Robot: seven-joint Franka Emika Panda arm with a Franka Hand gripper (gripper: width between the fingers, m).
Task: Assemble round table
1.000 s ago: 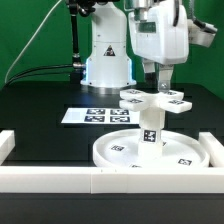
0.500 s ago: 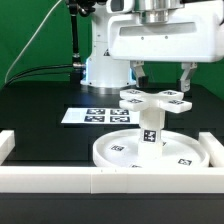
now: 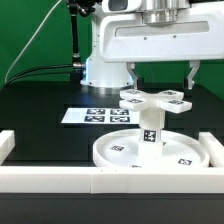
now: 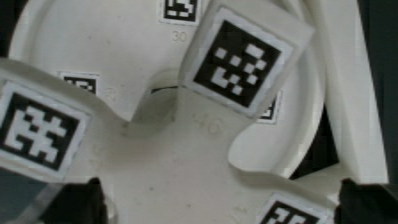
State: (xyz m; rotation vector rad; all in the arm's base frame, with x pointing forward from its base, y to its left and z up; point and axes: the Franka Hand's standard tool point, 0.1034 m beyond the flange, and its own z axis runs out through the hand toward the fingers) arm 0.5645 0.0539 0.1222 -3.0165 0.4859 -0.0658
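Cross-shaped base sits atop the leg, standing mid-disc. Gripper hovers at 12 o'clock above, fingers wide, holding nothing. Looks like tightening's next, needs a square regrasp.

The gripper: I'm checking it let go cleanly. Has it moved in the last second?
Yes. The gripper has turned about its axis and shifted slightly sideways, judged against the cross base, which stayed put.

open jaws above cross-shaped base, border wall beside
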